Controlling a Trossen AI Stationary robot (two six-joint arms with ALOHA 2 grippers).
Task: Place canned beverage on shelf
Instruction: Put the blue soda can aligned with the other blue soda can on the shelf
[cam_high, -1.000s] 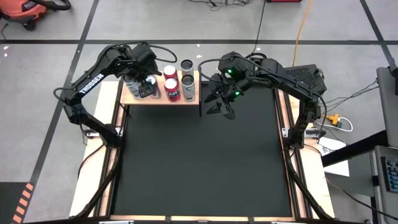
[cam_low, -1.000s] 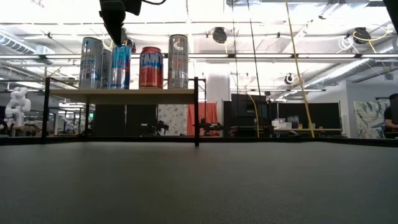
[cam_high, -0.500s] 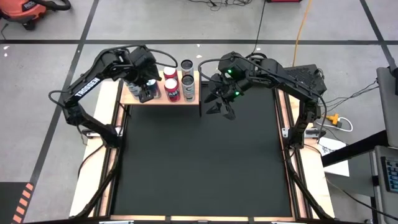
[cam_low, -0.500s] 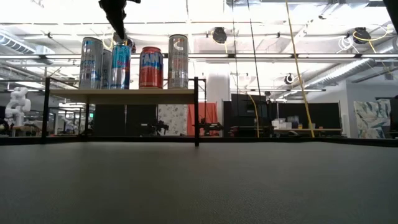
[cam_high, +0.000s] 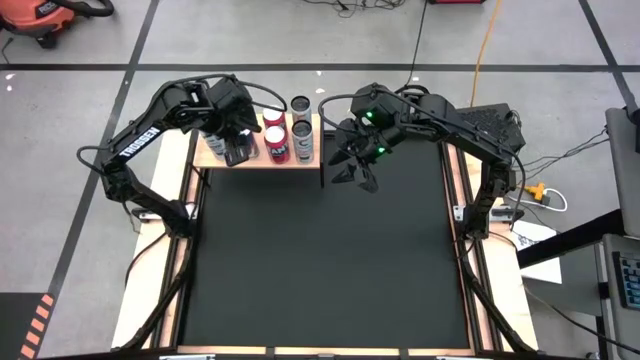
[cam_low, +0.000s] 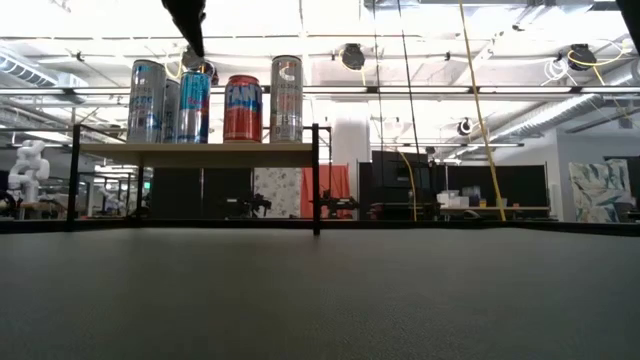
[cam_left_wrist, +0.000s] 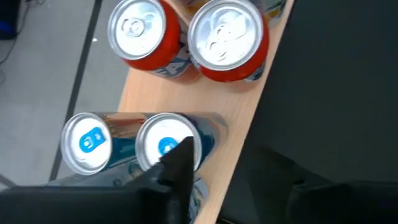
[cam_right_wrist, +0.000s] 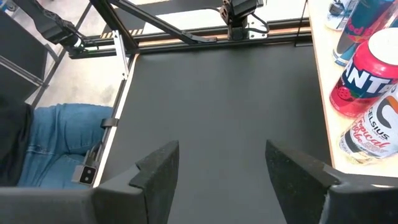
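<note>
**Left gripper lifted clear of the shelf; cans left standing**

The left gripper (cam_high: 236, 140) is seen above the left end of the shelf (cam_high: 310, 160), higher than a second ago: in the low view only its tip (cam_low: 190, 25) remains at the top edge, over the blue cans (cam_low: 193, 105). No can is carried. Its jaws have been partly drawn in since release; how narrow they now stand cannot be told.

The blue cans (cam_left_wrist: 165, 146), red cans (cam_left_wrist: 227, 40) and silver cans (cam_high: 302, 125) are all upright on the shelf board. The placement is judged done for this can.

The right gripper (cam_high: 358, 172) waits over the black mat (cam_high: 320, 270) just beside the shelf, jaws held wide, empty (cam_right_wrist: 221, 168).
</note>
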